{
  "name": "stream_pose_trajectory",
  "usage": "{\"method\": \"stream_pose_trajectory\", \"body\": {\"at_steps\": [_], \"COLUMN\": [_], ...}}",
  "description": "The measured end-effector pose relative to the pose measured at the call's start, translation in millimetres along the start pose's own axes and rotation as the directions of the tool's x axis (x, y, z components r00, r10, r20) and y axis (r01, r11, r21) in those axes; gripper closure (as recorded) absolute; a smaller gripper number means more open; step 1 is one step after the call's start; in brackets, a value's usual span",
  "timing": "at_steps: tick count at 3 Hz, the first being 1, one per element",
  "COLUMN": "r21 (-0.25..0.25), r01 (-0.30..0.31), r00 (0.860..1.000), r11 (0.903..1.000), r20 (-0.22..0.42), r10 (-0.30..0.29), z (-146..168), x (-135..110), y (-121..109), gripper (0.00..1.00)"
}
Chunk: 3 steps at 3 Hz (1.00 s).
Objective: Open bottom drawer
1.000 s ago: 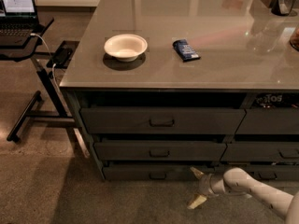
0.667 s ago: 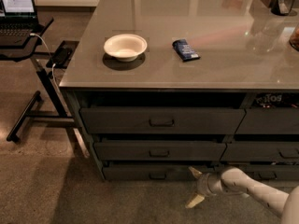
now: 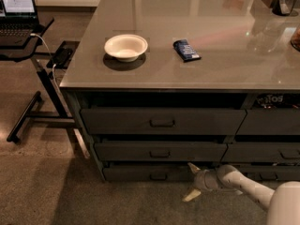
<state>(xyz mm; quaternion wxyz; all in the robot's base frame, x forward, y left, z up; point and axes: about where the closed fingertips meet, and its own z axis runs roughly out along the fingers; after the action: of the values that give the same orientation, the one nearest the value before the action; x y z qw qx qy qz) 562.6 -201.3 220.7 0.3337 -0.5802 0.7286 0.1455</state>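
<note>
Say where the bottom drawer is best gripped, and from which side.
Grip the loop handle at the centre of the bottom drawer, coming straight in from the front. It alone stands off the slim flat front, and its bar runs level, so one finger above and one below fits. The gripper sits open, low, just right of it in the view.

Gripper [image 3: 191,182] low near the floor [image 3: 47,191], fingers spread. Up and left of its jaws, a white bowl [image 3: 125,46]; straight above, a blue packet [image 3: 186,50]; far left, a laptop [image 3: 16,8].
</note>
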Motion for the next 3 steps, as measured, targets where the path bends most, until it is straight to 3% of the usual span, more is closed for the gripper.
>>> {"method": "stream_pose_trajectory", "body": {"at_steps": [2, 3], "r21": [0.096, 0.094], "r01": [0.018, 0.021], "r00": [1.0, 1.0], "r11": [0.9952, 0.9954], "r20": [0.002, 0.003], "r10": [-0.019, -0.021], "z": [29.2, 32.2], "x": [14.3, 13.9], "y": [-42.3, -41.3], "gripper": [0.0, 0.0]}}
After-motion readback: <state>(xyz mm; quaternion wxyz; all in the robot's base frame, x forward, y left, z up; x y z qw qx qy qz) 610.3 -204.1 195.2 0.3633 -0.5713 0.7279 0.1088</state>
